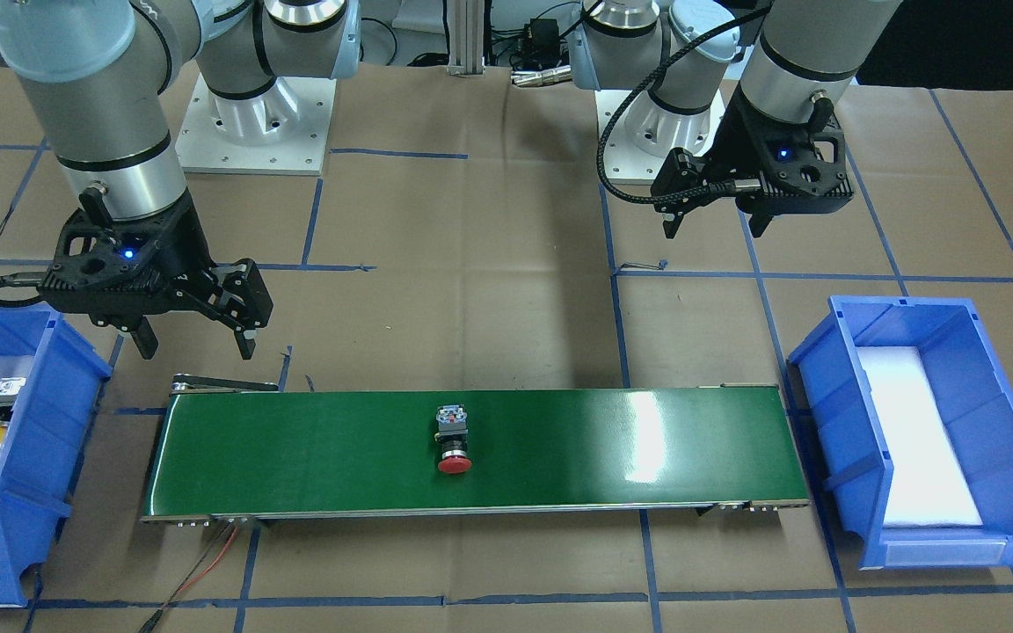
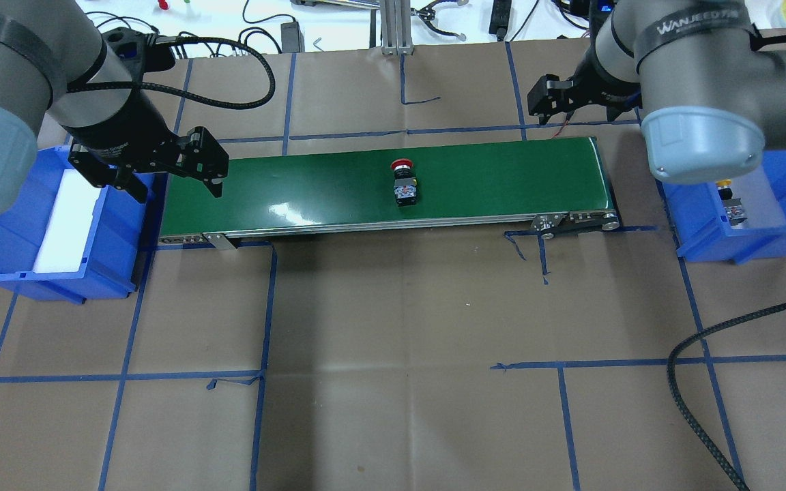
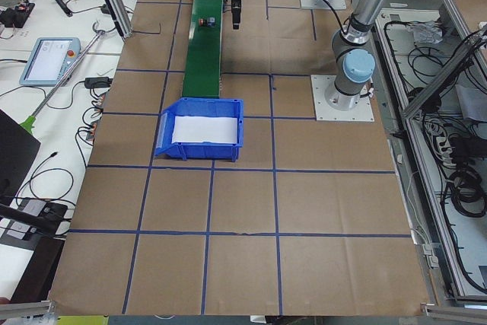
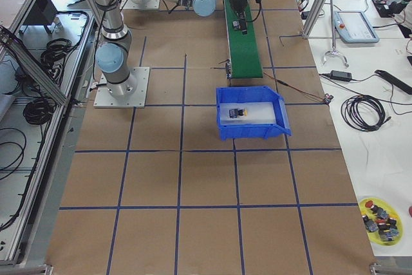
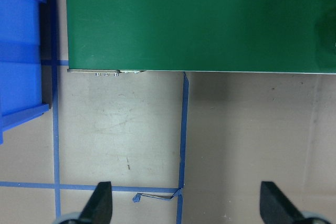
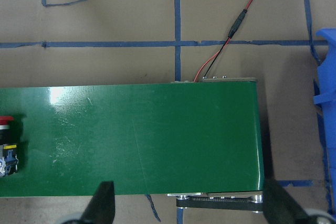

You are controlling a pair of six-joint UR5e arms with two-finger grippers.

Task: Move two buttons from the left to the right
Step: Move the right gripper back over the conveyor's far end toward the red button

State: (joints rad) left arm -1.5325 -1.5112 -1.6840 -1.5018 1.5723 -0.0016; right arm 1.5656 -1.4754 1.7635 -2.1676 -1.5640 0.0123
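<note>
- Red button (image 1: 454,441) lies on its side about midway along the green belt (image 1: 313,453). Its cap points to the operators' side and its grey-white block points to the robot.
- Yellow button (image 1: 0,410) lies on white padding in the right bin (image 1: 49,422), the blue one off the belt's right end.
- White lettering (image 2: 696,24) on the right arm (image 2: 700,82) reads roughly "WANJEE…"; its last letters are unclear. Small print on the left arm's wrist is too fine to read.
- Right gripper (image 1: 197,343) hangs at the belt's right end, on the robot's side of it, with its fingers spread wide and nothing between them. In its wrist view the red button shows only at the far left edge, well apart from the fingertips (image 6: 103,203).
- Left gripper (image 1: 715,220) hangs on the robot's side of the belt near its left end, also spread wide and holding nothing. Its wrist view shows its fingertips (image 5: 101,203) over brown paper crossed by blue tape.
- The red button lies between the two grippers along the belt, touching neither.
- Left bin (image 1: 832,352), blue with a white liner, stands just off the belt's left end.
</note>
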